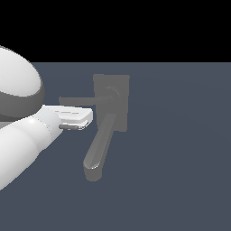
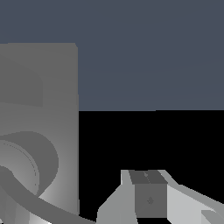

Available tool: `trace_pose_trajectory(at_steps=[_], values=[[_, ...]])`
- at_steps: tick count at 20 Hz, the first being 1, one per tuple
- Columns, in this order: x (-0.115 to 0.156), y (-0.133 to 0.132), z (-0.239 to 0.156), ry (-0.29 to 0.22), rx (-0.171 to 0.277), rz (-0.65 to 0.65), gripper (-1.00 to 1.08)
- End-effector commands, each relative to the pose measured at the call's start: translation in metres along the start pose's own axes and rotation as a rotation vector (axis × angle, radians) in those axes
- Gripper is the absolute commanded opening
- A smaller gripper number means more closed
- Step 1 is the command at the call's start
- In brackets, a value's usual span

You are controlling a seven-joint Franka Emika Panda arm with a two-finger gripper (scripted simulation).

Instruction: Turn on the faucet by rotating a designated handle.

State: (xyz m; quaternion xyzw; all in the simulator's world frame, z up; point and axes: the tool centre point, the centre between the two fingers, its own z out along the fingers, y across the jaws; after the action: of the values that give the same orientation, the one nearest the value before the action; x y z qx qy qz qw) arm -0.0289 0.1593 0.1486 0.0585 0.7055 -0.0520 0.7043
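Note:
The dull grey faucet (image 1: 111,103) has a rectangular base plate, and its thick rounded spout (image 1: 98,146) runs down toward the near side. The handle (image 1: 79,100), a thin flat bar, reaches from the round hub toward the exterior view's left. My gripper (image 1: 85,119) lies just below the handle's outer half, pointing at the spout, close to the bar; contact cannot be told. In the wrist view the gripper (image 2: 148,183) has its dark pads pressed together, shut on nothing. The base plate (image 2: 48,87) and round hub (image 2: 30,162) fill one side of that view.
The faucet rests on a flat blue-grey surface (image 1: 180,149). My white arm (image 1: 22,135) fills the exterior view's left side. A curved grey band (image 2: 35,206) crosses under the hub in the wrist view; which part it is cannot be told.

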Motion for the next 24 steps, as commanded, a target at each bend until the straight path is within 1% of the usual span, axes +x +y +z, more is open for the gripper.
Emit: trace_pose_trajectory(at_steps=[1, 7, 8, 9, 24], values=[[-0.012, 0.002, 0.000, -0.002, -0.001, 0.002, -1.00], [-0.037, 0.005, 0.000, -0.002, -0.001, 0.002, -1.00], [-0.037, 0.005, 0.000, -0.002, -0.001, 0.002, -1.00], [-0.029, 0.002, 0.000, 0.006, 0.004, -0.001, -1.00], [-0.079, -0.014, 0.000, 0.001, 0.001, 0.001, -1.00]])
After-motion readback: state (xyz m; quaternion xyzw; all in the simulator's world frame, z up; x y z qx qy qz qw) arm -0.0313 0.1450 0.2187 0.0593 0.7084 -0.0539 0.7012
